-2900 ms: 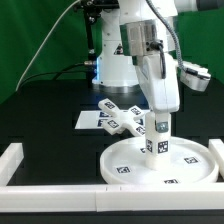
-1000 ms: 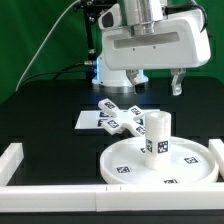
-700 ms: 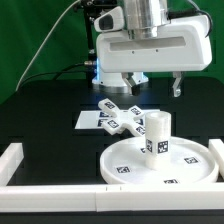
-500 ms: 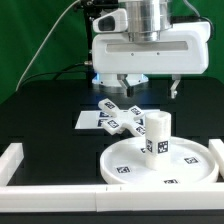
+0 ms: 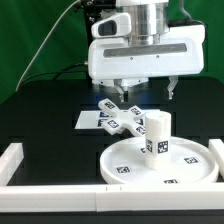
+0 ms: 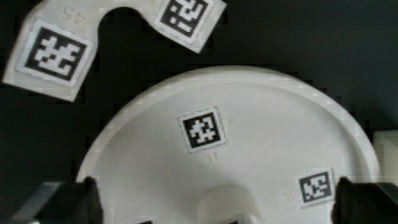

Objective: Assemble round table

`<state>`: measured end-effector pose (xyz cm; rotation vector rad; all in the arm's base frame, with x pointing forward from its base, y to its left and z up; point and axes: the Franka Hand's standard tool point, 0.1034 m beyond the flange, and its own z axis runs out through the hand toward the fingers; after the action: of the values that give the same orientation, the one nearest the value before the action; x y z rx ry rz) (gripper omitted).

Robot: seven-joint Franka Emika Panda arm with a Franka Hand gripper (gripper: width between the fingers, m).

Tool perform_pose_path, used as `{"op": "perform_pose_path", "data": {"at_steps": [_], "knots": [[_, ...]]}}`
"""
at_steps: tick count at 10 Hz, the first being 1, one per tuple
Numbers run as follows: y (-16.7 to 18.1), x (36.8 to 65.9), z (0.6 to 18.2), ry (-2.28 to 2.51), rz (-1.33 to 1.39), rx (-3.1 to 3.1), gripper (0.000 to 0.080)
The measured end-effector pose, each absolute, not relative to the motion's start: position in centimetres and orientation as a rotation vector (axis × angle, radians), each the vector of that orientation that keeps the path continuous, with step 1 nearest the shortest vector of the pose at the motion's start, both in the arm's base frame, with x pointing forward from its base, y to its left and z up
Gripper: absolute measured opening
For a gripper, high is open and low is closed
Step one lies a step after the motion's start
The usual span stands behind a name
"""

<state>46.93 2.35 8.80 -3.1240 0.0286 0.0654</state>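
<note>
The wide rimmed round disc (image 5: 135, 165) lies at the front of the black table. The short thick cylinder (image 5: 155, 135) stands upright on its middle. The smaller flat-armed piece (image 5: 121, 115) lies just behind the disc, partly over the marker board (image 5: 88, 120). My gripper (image 5: 145, 92) hangs open and empty above and behind the cylinder, touching nothing. In the wrist view the disc (image 6: 214, 110) fills the frame, the cylinder's lower part shows between my dark fingers (image 6: 63, 200), and the flat-armed piece (image 6: 63, 55) lies beyond the disc's rim.
Long white border rails run along the table's front (image 5: 50, 172), the exterior view's left (image 5: 10, 155) and its right (image 5: 215, 148). The arm's white base (image 5: 115, 68) stands at the back with cables behind it.
The gripper was shut on the cylinder 2.9 s ago and has let it go and risen. Over the last second the open hand has sunk a little and shifted toward the exterior view's left.
</note>
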Motion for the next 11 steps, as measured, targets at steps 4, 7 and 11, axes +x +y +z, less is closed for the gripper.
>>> {"op": "perform_pose_path", "data": {"at_steps": [4, 7, 11], "knots": [[0.9, 44.4, 7.2, 0.074, 0.125, -3.158, 0.0649], [0.6, 44.0, 7.0, 0.098, 0.151, -3.160, 0.0649], [-0.5, 40.3, 5.5, 0.203, 0.531, -3.247, 0.0649]]}}
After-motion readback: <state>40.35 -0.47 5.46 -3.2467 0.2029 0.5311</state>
